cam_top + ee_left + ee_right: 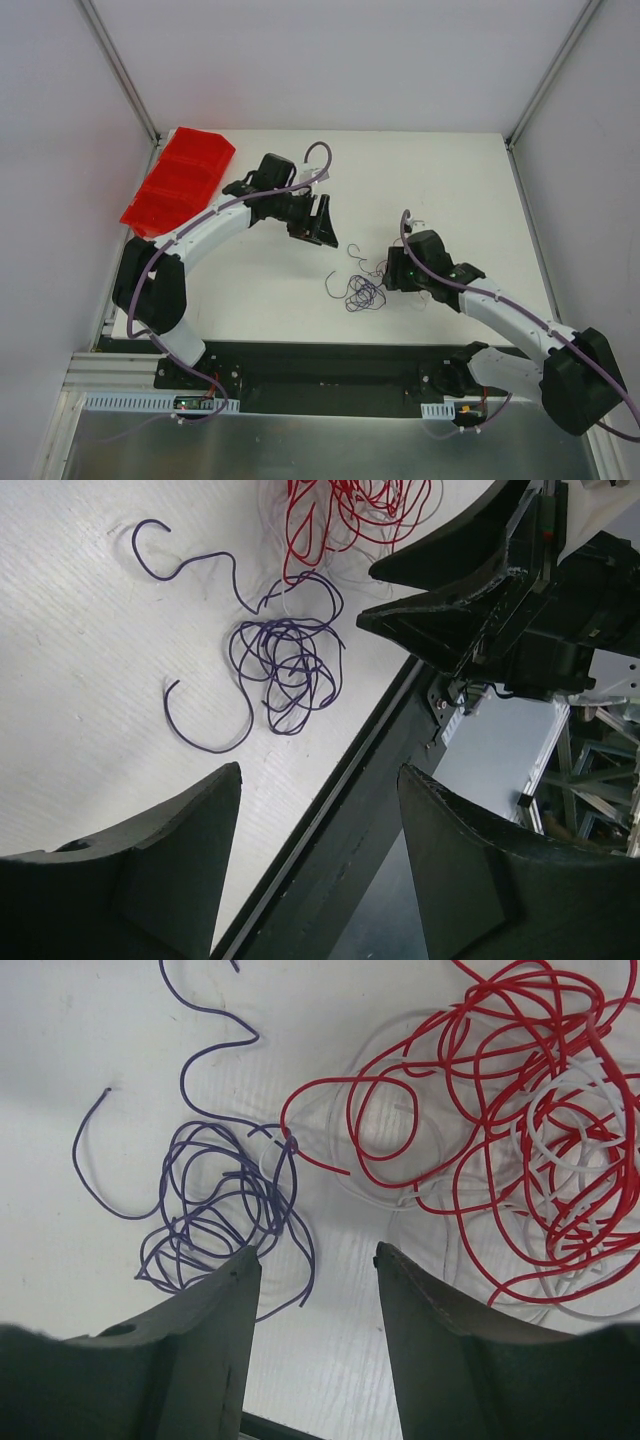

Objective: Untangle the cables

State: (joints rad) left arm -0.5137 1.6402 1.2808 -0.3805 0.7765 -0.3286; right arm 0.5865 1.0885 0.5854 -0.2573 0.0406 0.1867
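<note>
Lying tangled on the table, red, purple and white cables (364,292) are seen; the left claw (320,775) and right claw (318,1252) are spread, nothing pinched.

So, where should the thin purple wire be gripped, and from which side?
Grip the thin purple wire probably at its loose curved end, from straight above. That end lies flat and alone on the white table, on the side away from the tangled red wires, while the coil overlaps itself.
</note>
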